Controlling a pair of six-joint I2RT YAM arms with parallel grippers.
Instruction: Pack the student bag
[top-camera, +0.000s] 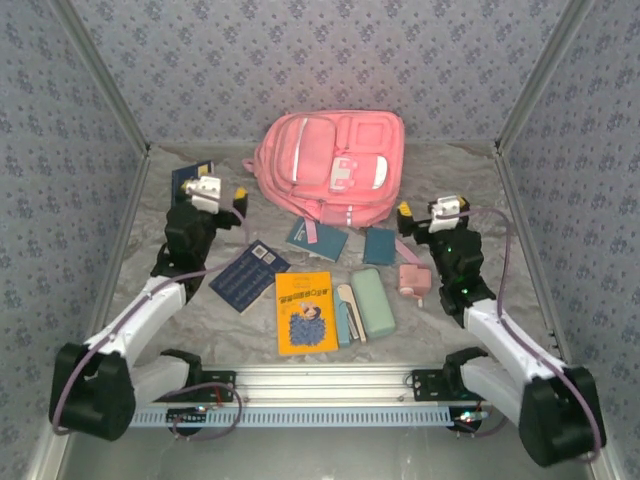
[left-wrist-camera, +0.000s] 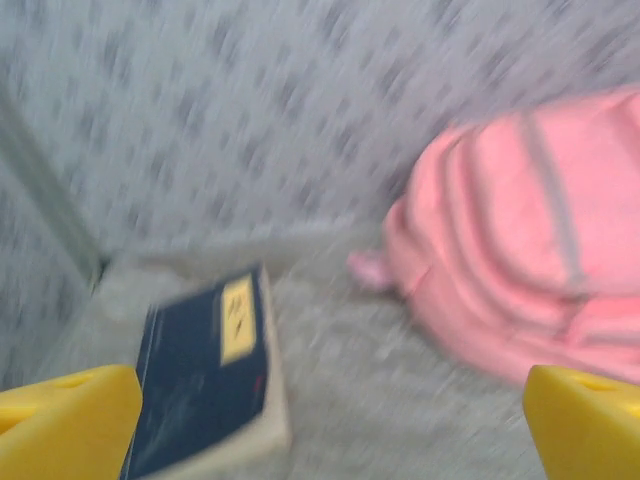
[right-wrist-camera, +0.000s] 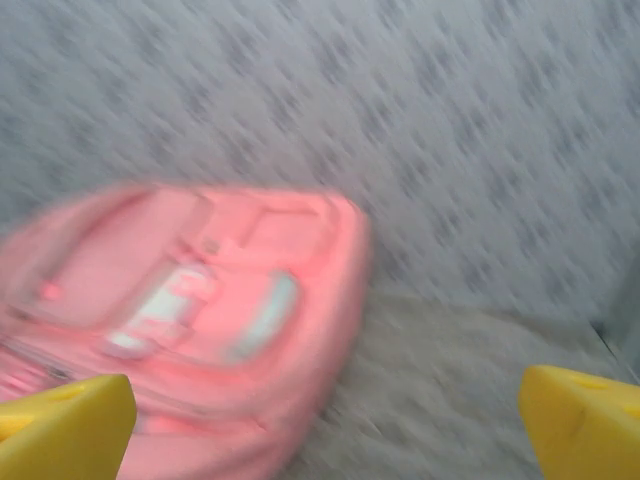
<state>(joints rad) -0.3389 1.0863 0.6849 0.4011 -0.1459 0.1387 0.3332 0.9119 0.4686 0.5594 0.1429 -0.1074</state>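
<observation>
- my left pincer and right pincer are both wide open, empty.
- student bag lies flat at back centre, pockets up.
- risk: soft bag slides or folds if i pinch one side only.
- risk: left pincer clips dark blue book just beside it.

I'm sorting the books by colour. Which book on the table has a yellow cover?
The yellow book, lying flat front and centre, closest to the arm bases. The other books are dark blue or teal.
</observation>
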